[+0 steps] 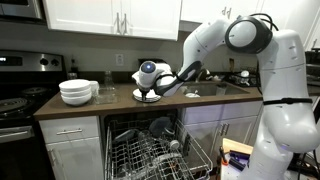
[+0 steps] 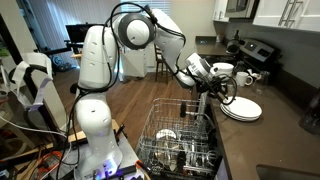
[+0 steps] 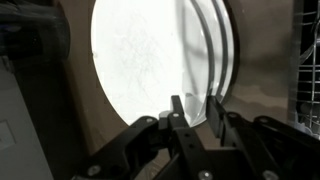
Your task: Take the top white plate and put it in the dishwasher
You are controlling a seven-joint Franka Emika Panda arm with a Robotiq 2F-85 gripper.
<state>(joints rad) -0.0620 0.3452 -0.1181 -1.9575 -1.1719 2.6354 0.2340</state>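
The black two-finger gripper (image 3: 196, 104) is part open around the rim of the flat round white top plate (image 3: 140, 60), one finger on its face and one outside. The plate lies on a stack of like white plates (image 2: 241, 110), on the brown countertop (image 1: 112, 105) above the open dark dishwasher with grey wire racks (image 1: 150, 150)

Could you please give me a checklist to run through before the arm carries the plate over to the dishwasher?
1. Fingers straddle the rim of the top white plate: ok.
2. Grip closed on that plate alone, not the stack beneath: not yet.
3. Dishwasher door down: ok.
4. Rack pulled out: ok.
5. Free slot in the rack: cannot tell.
6. Stacked white bowls apart from the gripper: ok.
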